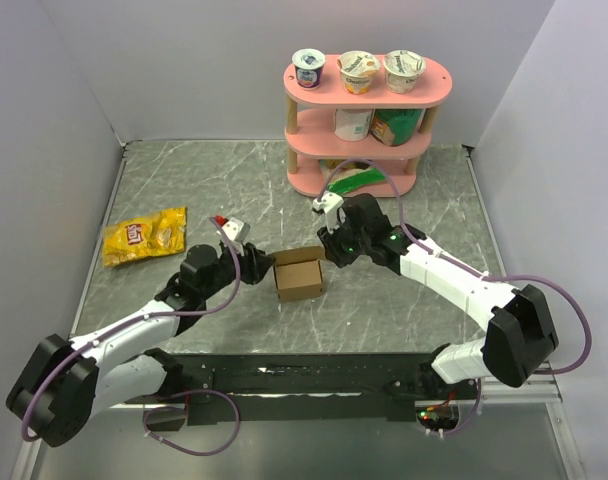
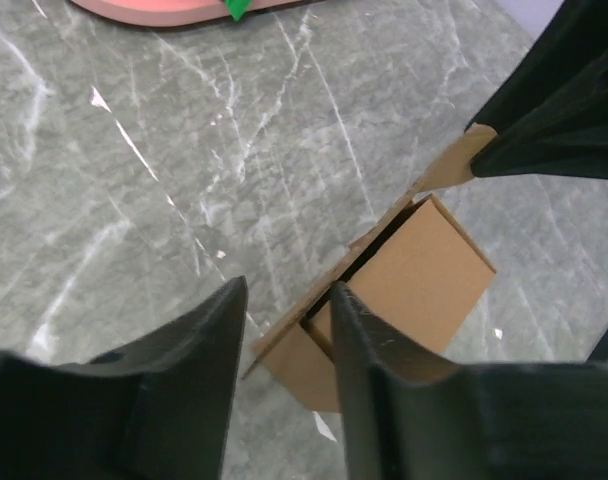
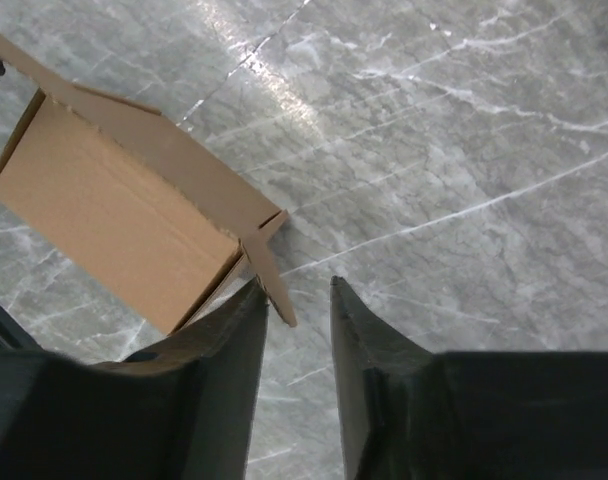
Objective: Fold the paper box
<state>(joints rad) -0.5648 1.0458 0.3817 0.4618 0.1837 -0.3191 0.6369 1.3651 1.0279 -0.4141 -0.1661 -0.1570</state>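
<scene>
Paper box; long axis roughly left-right

- The yellow snack bag on the surface carries a red logo patch in its middle. From the top camera it is too small for me to read a brand.
- The three cups on the top tier of the pink shelf have printed lids with blue and yellow marks. I can make out no letters.
- On the middle tier, a white tub and a green-and-orange pack carry labels that are blurred beyond reading.
- The paper box shows me only plain brown card in both wrist views.
</scene>
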